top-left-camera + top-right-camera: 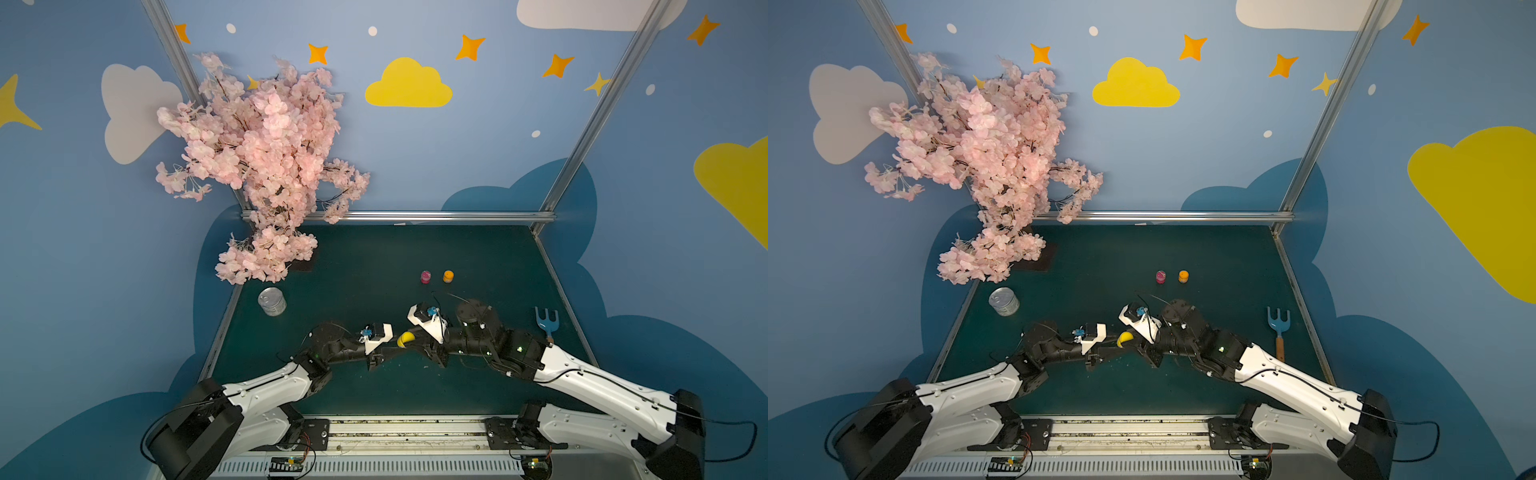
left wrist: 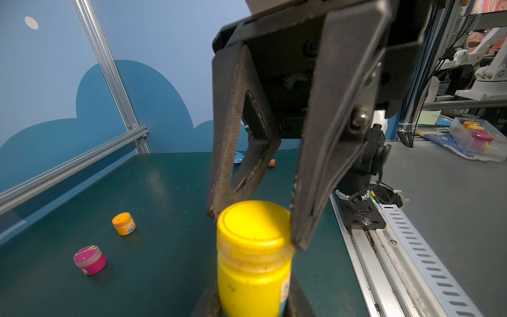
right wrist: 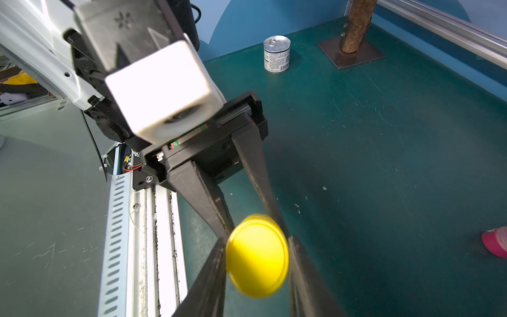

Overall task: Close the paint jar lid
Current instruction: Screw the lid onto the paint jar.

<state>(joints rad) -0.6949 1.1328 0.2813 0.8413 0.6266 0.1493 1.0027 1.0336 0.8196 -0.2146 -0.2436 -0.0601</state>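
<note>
Pink blossom covers a fake tree at the far left corner of the green table. Near its foot, a silver tin can stands upright. Next comes the left gripper, clamped tight on the body of the yellow paint jar, which it holds at the front middle of the table, between the 2 arms. The yellow lid sits on the jar's mouth, with a band of bare neck showing under it. The right gripper meets it from the other side, its 2 fingers pressed against the lid's rim. Farther back stand a pink pot and an orange pot, side by side but not touching. A blue garden fork lies near the right edge.
</note>
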